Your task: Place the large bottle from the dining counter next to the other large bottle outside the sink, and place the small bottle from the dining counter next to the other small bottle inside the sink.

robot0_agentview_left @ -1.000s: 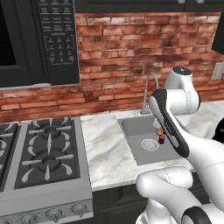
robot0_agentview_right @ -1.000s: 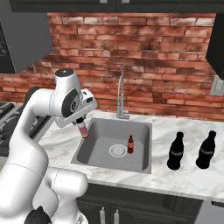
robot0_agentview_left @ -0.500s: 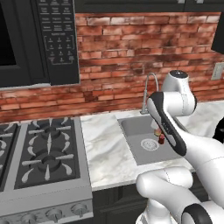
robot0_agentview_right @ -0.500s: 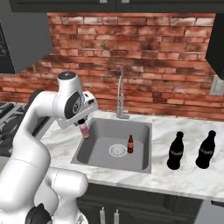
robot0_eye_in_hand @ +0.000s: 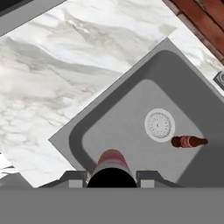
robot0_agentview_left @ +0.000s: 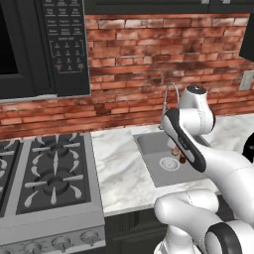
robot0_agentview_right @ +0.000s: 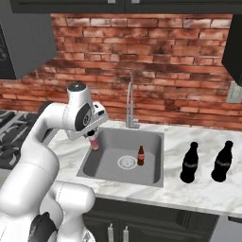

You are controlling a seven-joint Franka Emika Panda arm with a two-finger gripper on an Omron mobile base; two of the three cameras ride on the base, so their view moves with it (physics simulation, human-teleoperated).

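Observation:
My gripper (robot0_agentview_right: 93, 138) is shut on a small bottle (robot0_agentview_right: 95, 143) with a pinkish label, hanging over the left rim of the sink (robot0_agentview_right: 89, 160). In the hand view the held bottle (robot0_eye_in_hand: 111, 165) sits between the fingertips (robot0_eye_in_hand: 74, 177), above the sink's near left corner. The other small bottle (robot0_agentview_right: 140, 155) stands inside the basin to the right of the drain (robot0_agentview_right: 126, 162); from the hand camera this bottle (robot0_eye_in_hand: 188, 141) shows beside the drain (robot0_eye_in_hand: 159, 124). Two large dark bottles (robot0_agentview_right: 190, 163) (robot0_agentview_right: 222, 161) stand side by side on the counter right of the sink.
A curved faucet (robot0_agentview_right: 130, 106) rises behind the sink against the brick wall. A gas stove (robot0_agentview_left: 47, 176) lies left of the marble counter (robot0_agentview_left: 116, 158), with a microwave (robot0_agentview_left: 54, 44) above it. The arm's white links (robot0_agentview_left: 186, 139) cross over the sink in the left base view.
The gripper has carried the small bottle a little to the right, still over the sink's left rim. The bottles on the counter and in the sink have stayed put.

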